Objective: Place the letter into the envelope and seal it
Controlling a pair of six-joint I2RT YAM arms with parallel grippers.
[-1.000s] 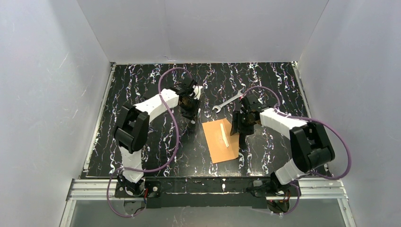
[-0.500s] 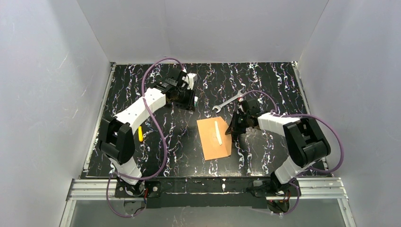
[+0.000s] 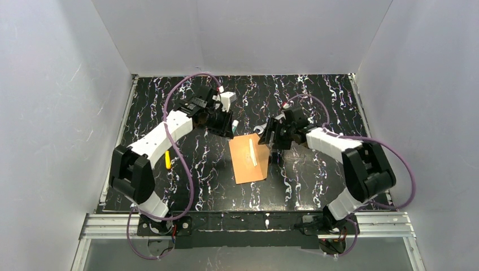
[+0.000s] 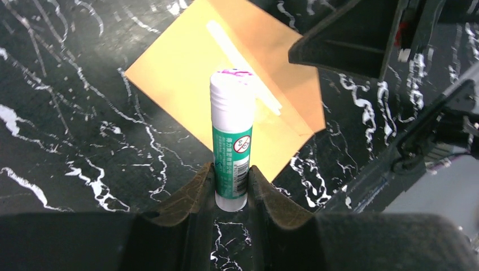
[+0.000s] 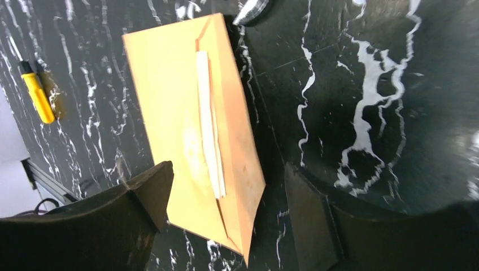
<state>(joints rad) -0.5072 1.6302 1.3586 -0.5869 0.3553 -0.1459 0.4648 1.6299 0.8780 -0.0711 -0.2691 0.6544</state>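
- Envelope point(image 3: 248, 161) lies flat at the counter point(image 3: 327, 101) middle, white strip point(image 3: 252, 152) facing up.
- Left tool point(image 4: 231, 176) grasps a glue stick point(image 4: 231, 113) near its far left corner.
- Right tool point(image 5: 226, 180) is released, beside its far right edge.

My top camera is looking down from high above and behind me, taking in the whole table point(image 3: 316, 186) from afar. Both wrist cameras are looking down from close range. All three are sharing the envelope point(image 3: 248, 158): mid-frame overhead, upper middle for my left wrist, left-centre for my right.
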